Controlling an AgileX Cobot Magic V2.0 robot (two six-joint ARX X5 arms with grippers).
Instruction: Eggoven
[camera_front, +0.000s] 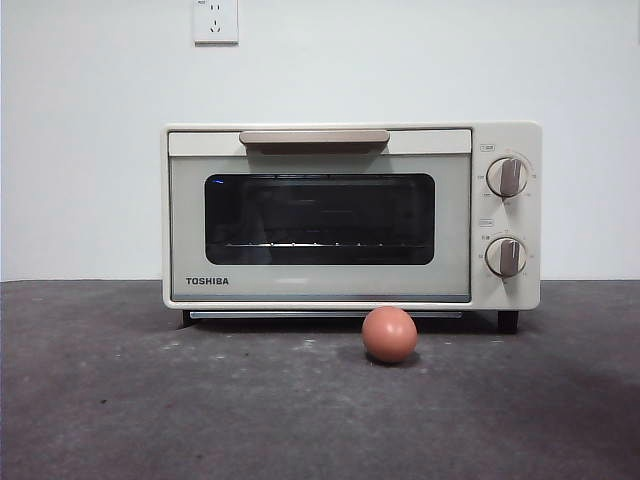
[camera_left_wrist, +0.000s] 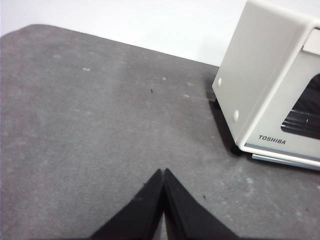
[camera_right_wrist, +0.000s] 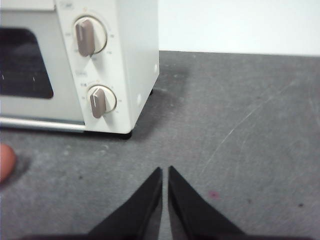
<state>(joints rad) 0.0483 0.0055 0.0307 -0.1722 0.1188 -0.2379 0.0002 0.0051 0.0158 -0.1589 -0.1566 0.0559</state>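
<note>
While door is closed: smooth reddish-brown egg fronts cream toaster oven | left fingers clenched | right fingers clenched

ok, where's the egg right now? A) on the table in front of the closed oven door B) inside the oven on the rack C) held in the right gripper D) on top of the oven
A: the egg sits on the grey table just in front of the toaster oven, whose door is closed; the left gripper and the right gripper are both shut on nothing, over bare table to either side of the oven.
</note>
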